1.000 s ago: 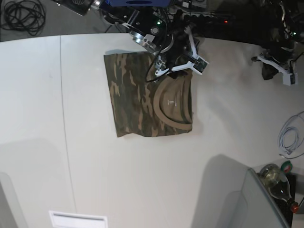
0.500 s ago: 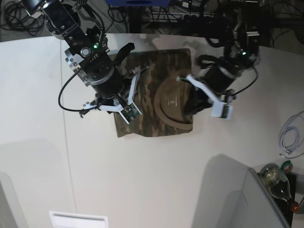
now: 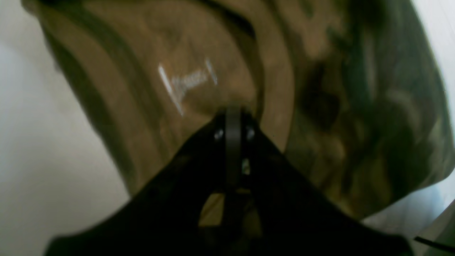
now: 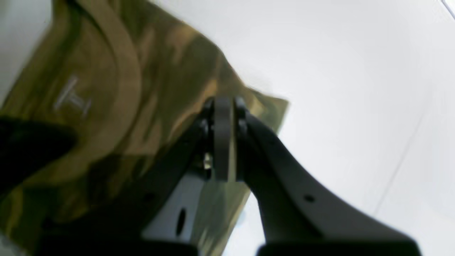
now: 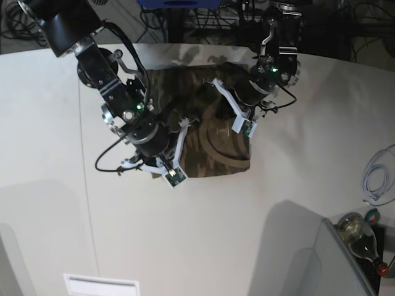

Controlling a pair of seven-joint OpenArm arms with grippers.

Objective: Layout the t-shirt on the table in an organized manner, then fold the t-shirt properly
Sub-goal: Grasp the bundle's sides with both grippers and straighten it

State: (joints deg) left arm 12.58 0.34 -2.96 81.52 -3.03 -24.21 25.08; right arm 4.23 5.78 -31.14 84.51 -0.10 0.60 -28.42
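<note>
The camouflage t-shirt (image 5: 213,151) lies folded into a rough square on the white table (image 5: 278,203), with its tan collar (image 5: 217,140) facing up. My left gripper (image 5: 242,126) is over the collar side. In the left wrist view the left gripper (image 3: 233,113) is shut, its tips in the tan cloth beside the neck label (image 3: 186,83). My right gripper (image 5: 173,174) is at the shirt's near left corner. In the right wrist view the right gripper (image 4: 222,105) is shut on the camouflage cloth (image 4: 160,71) near its edge. Both wrist views are blurred.
A glass bottle (image 5: 361,237) and a coiled white cable (image 5: 376,176) sit at the table's right edge. A white sheet (image 5: 102,285) lies at the front left. A thin dark seam (image 5: 83,154) runs down the table's left side. Dark cables and gear line the back.
My left arm has swung in over the shirt, and my right arm has moved across it. The left gripper came to the collar and the right gripper to the near left corner, and the right one has closed.
</note>
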